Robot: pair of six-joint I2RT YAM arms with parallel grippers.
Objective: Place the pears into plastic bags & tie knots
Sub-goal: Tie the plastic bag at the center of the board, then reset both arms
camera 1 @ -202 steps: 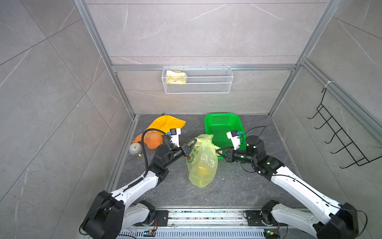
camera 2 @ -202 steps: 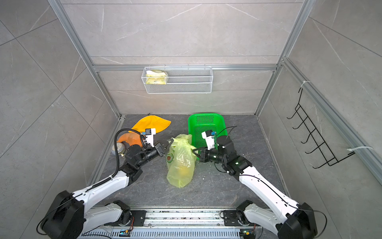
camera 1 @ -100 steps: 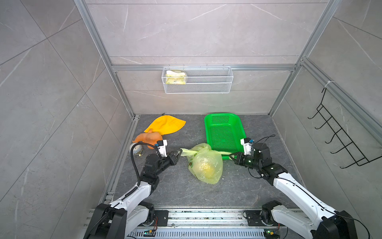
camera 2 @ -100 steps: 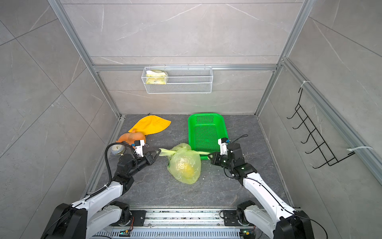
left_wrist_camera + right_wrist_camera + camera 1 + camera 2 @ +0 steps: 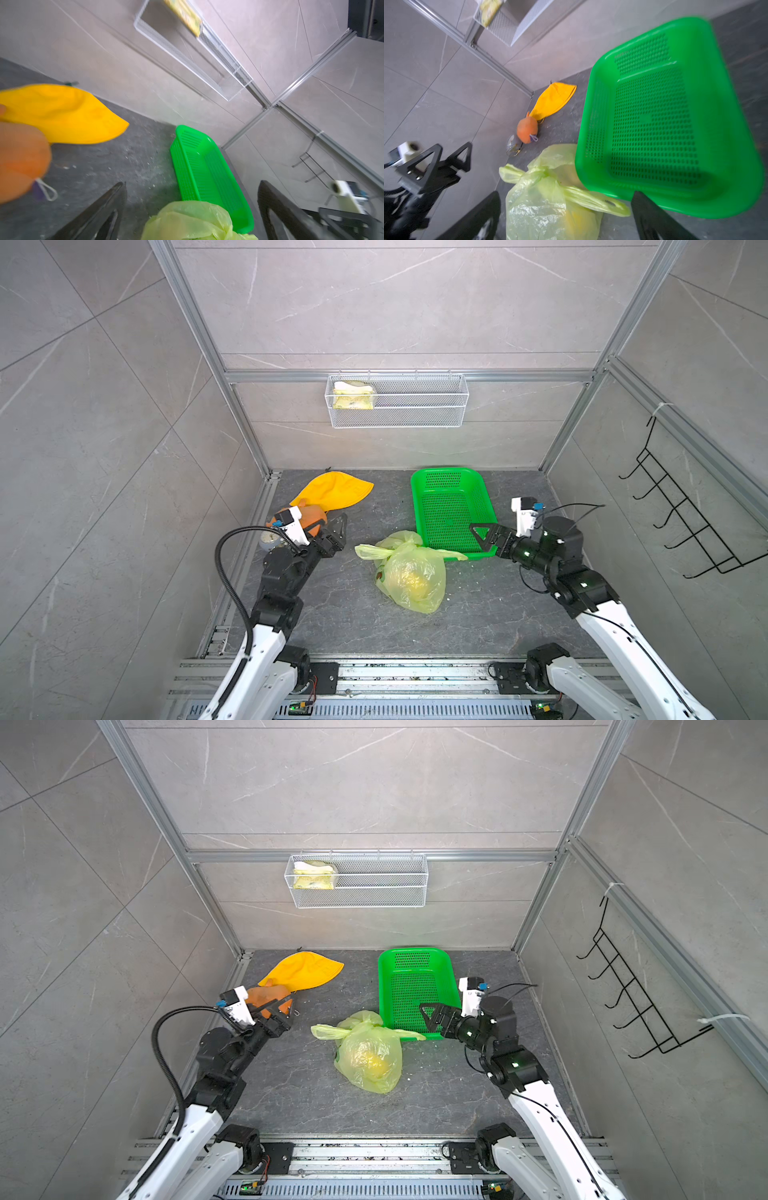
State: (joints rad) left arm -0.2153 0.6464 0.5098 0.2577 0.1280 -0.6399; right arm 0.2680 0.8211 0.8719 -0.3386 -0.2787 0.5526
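Plastic bag (image 5: 409, 577): translucent yellow-green, lying on its side on the dark grey bench (image 5: 340, 614), about midway between the two arms, just in front of the green perforated basket (image 5: 451, 510).
Knot (image 5: 391, 551): handle straps twisted together at the bag's neck, which points towards the back wall. One loose end sticks out towards the left arm. The other runs along the basket's near rim and touches it.
Pears: one bright yellow pear (image 5: 414, 578) shows through the film, low in the bag. No other fruit can be made out through the plastic.
Left gripper (image 5: 340, 531): fingers (image 5: 99, 212) spread wide and holding nothing, near the bag's left strap end but apart from it.
Right gripper (image 5: 478, 535): fingers (image 5: 654, 218) spread wide and empty, over the basket's near right corner, clear of the bag.
Green basket: nothing in it, standing at the right rear of the bench.
Yellow cloth (image 5: 332, 493): spread flat at the left rear.
Orange gourd-like thing (image 5: 527, 129): at the cloth's near edge, partly behind the left wrist in both top views.
Wire basket (image 5: 415, 410): hung on the back wall, with a pale yellow packet (image 5: 353, 396) at its left end.
Hook rack (image 5: 681, 518): black wire, on the right wall.
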